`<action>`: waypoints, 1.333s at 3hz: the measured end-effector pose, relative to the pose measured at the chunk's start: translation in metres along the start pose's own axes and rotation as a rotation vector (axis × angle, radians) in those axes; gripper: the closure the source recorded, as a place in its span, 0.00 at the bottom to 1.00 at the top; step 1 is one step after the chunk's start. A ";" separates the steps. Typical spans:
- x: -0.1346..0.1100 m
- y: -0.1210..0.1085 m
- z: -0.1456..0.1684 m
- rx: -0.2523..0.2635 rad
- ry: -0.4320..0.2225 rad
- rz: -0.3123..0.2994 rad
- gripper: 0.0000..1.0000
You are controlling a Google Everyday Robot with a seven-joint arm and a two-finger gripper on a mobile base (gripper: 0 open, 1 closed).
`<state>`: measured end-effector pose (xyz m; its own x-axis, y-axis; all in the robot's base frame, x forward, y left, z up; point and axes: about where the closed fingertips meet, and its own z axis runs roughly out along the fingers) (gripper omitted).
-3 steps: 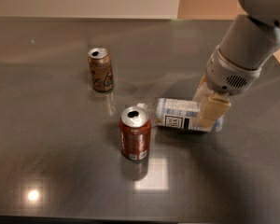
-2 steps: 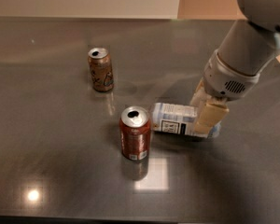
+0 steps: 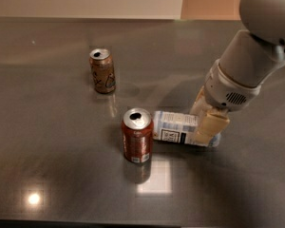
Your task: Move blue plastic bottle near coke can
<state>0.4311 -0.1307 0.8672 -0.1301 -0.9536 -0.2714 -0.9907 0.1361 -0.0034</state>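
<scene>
Blue plastic bottle is lying on its side on the table. Its long axis runs left-right, and its left end is just beside the coke can, maybe touching, can't quite tell. The claw is at the right end, one finger behind and one in front, letting go of the blue plastic bottle as far as I can see. So the can sits straight down the bottle's axis from the claw. Looks basically done; I'd just finish letting go without rolling it. The tan can stands well apart.
</scene>
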 end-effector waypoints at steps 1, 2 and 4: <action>0.001 -0.003 0.003 0.008 -0.007 -0.008 0.35; 0.000 -0.003 0.004 0.008 -0.007 -0.009 0.12; -0.001 -0.003 0.005 0.009 -0.007 -0.011 0.00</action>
